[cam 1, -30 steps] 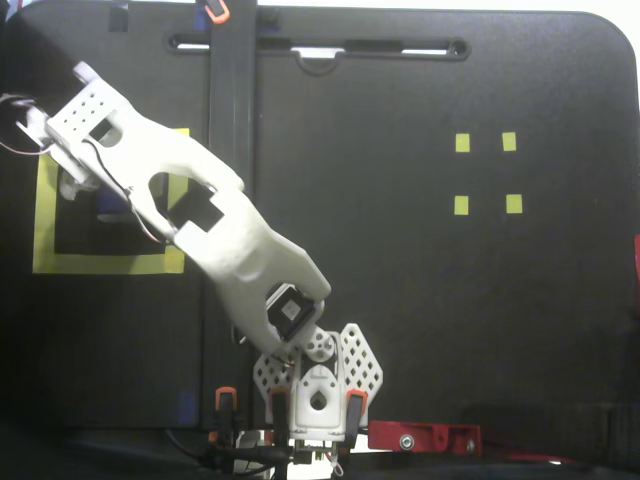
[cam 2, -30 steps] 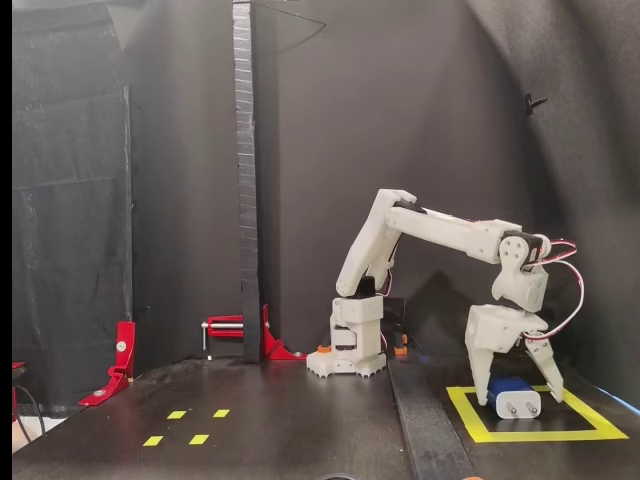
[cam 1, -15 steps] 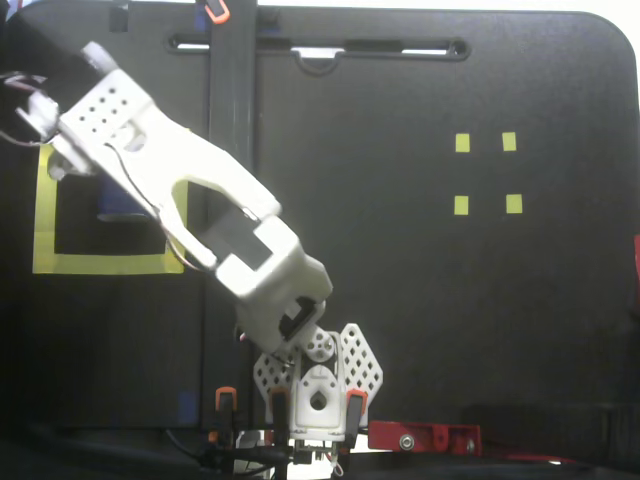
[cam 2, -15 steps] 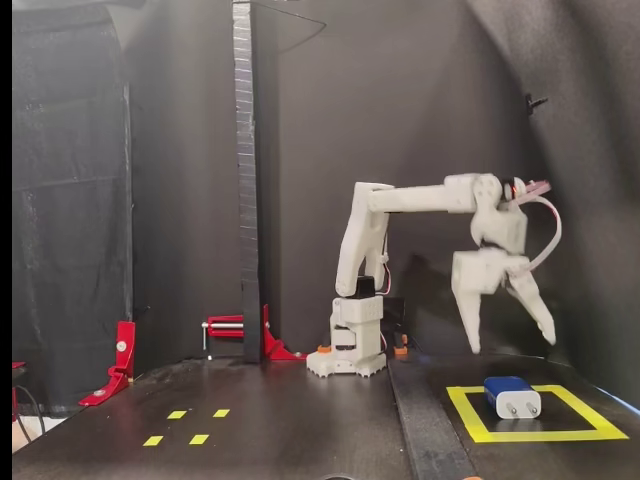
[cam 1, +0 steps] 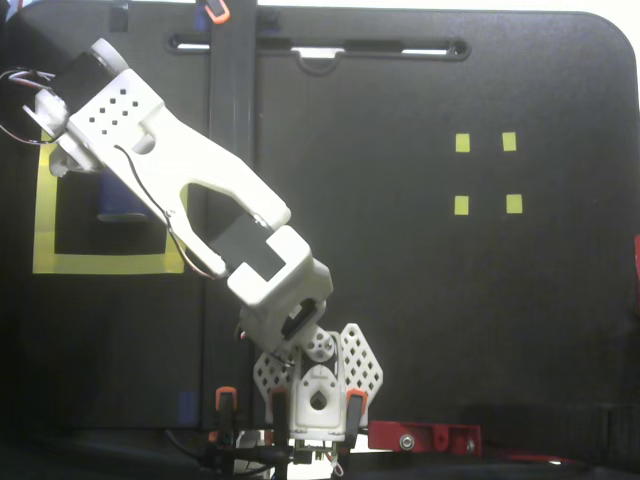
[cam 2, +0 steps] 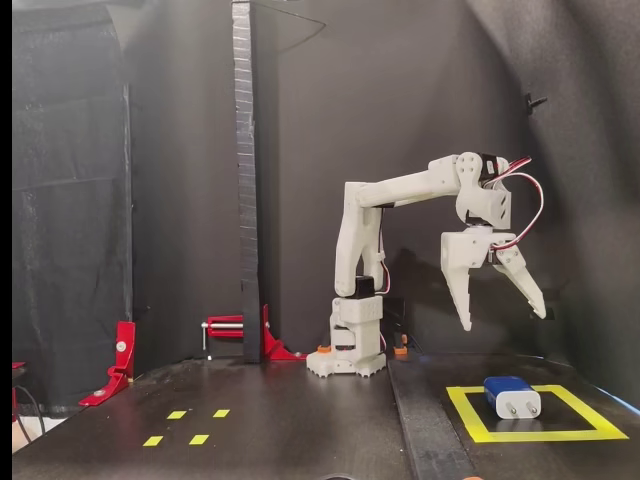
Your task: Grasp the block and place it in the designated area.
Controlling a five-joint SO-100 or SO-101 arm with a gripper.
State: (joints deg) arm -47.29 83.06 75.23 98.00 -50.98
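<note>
Block (cam 2: 512,396) lies flat on the black table (cam 2: 300,430) inside the designated area (cam 2: 470,418), the large square of yellow tape at the right of the side-on fixed view, with its pale pronged end turned toward the near side. In the fixed view from above, the same square (cam 1: 100,263) sits at the left and only a sliver of the blue block (cam 1: 122,210) shows beside the arm, which covers most of it.

The end effector (cam 2: 505,318) hangs well above the table, released, its two white fingers spread wide and empty. From it the block lies below and slightly to the right in the side-on view, clear of both fingertips, with open air between them. The block's long axis appears to run near to far, roughly from the tape's near edge toward the back, though the angle makes this hard to fix.

Judging by how things lie, the block is already within the tape outline and touches none of the yellow, so the placement looks complete; what remains is probably only for the gripper to close.
</note>
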